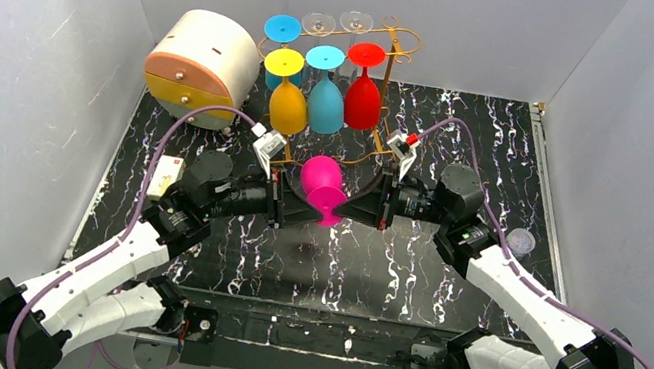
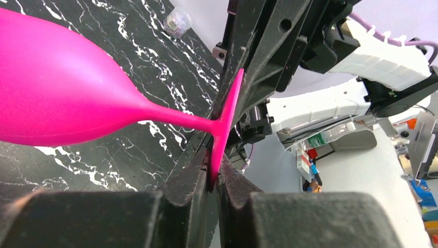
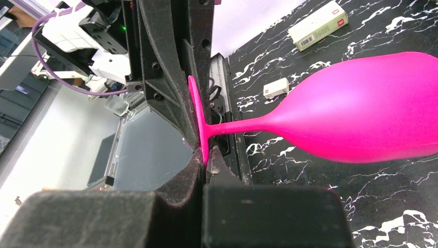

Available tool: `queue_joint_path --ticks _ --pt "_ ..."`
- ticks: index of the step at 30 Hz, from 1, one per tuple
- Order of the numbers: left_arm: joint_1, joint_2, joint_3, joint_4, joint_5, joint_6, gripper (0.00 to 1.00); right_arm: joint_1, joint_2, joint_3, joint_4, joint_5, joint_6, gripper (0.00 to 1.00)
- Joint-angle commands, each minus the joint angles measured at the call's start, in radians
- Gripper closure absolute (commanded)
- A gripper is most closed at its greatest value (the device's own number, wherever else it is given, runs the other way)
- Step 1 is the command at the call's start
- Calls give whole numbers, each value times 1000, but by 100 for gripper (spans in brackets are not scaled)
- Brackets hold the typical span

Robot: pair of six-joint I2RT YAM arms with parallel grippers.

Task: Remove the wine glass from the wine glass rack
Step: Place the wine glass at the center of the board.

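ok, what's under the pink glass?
Only the black marbled table; the pink glass is held above it by its foot between left gripper and right gripper. The spot straight below the bowl is visible in the top view.

This looks like a robotics lab test cell: plain white panels [image 1: 14, 38] close in a black marbled tabletop [image 1: 447, 287] on three sides, two white-and-black robot arms [image 1: 112, 258] are bolted at its near edge, and purple cables [image 1: 144, 178] run along them.

pink wine glass [image 3: 361, 108], foot pinched by fingers [image 3: 181, 178]
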Motion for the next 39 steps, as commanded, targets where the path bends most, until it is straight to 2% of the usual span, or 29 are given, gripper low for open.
queue_joint_path --ticks 1,5,7,9,13,14,18,20,24,27,30,33,36,39 --pt "6 0 -29 143 -1 -46 89 9 -24 -5 74 -54 26 99" --pt "6 2 -33 159 9 -50 90 8 -15 -19 92 -55 43 99" --pt "7 10 -38 167 21 -50 98 9 -12 -18 102 -62 50 99" --pt "6 17 -37 158 32 -36 100 9 -19 -18 101 -53 44 99" --pt "6 -22 -51 107 27 26 100 8 -43 -9 67 -24 26 86" --pt "7 -39 -59 98 18 43 100 8 -47 -3 56 -22 22 82" --pt "7 -116 -75 52 8 141 100 9 -60 23 -29 31 -12 48" --pt "6 -148 -83 32 10 185 100 8 -70 39 -72 69 -28 35" --pt "6 -163 -75 -15 73 279 100 9 -106 69 -196 202 -60 20" --pt "6 -153 -60 -92 87 374 100 9 -142 90 -296 385 -26 11" --pt "6 -138 -42 -166 91 465 100 9 -172 109 -385 566 -20 7" --pt "6 -142 -45 -184 76 542 100 9 -199 124 -476 667 -33 2" --pt "7 -151 -44 -205 72 633 100 9 -220 144 -568 762 -51 1" --pt "6 -158 -47 -191 40 692 100 9 -204 205 -727 871 -38 1"
